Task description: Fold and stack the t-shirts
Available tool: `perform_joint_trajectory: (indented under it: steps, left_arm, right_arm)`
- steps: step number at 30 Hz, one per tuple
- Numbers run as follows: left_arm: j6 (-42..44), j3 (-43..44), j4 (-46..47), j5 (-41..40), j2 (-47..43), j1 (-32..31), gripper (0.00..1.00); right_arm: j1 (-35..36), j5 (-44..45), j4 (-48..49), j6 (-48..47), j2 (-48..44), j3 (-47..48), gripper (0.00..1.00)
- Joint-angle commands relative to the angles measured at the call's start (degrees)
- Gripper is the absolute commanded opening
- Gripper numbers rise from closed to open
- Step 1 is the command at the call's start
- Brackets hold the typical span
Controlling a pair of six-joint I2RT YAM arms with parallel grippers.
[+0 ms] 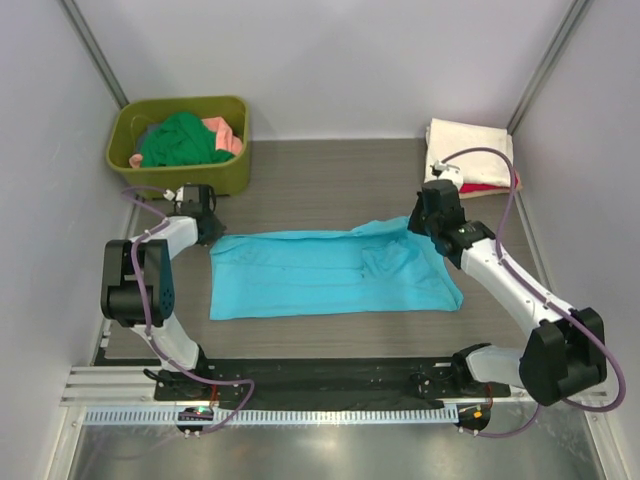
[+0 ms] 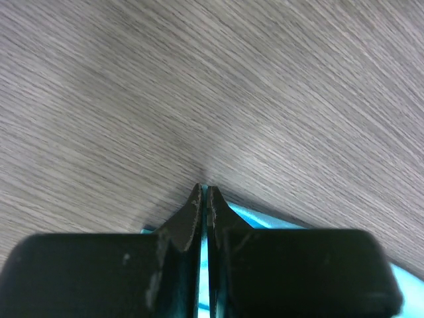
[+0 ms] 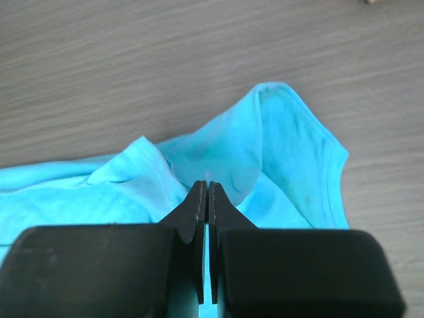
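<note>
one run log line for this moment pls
phase: fold | turquoise t-shirt: spread on table | left gripper: shut on its far-left corner | right gripper: shut on its far-right edge

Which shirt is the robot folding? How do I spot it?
Start at the big wooden table. Spread across its middle lies the turquoise t-shirt. It's the only blue one; others sit in the green tub or the far-right pile.

Left arm (image 1: 175, 235), right arm (image 1: 500, 275): white links, black joint housings.
Cables (image 1: 478, 150): purple, along each arm.
Fingers (image 2: 192, 218): black, straight inner edges.
</note>
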Motion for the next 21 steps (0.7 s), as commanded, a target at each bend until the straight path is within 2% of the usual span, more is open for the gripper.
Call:
perform_joint_trajectory:
  steps: [1,11,21]
  left_arm:
    - [-0.16,-0.13,2.28,-1.47,-0.41,0.05,0.00]
    - [-0.42,-1.62,3.07,-1.11,-1.82,0.05,0.00]
    - [-1.48,-5.75,3.95,-6.20,-10.16,-0.03,0.00]
  right_arm:
    - [-0.02,2.09,-0.23,1.94,-4.54,-3.23,0.01]
    - [-0.02,4.20,-6.29,5.45,-15.08,-8.86,0.01]
    - [-0.02,9.03,-8.94,7.92,-17.20,-11.85,0.01]
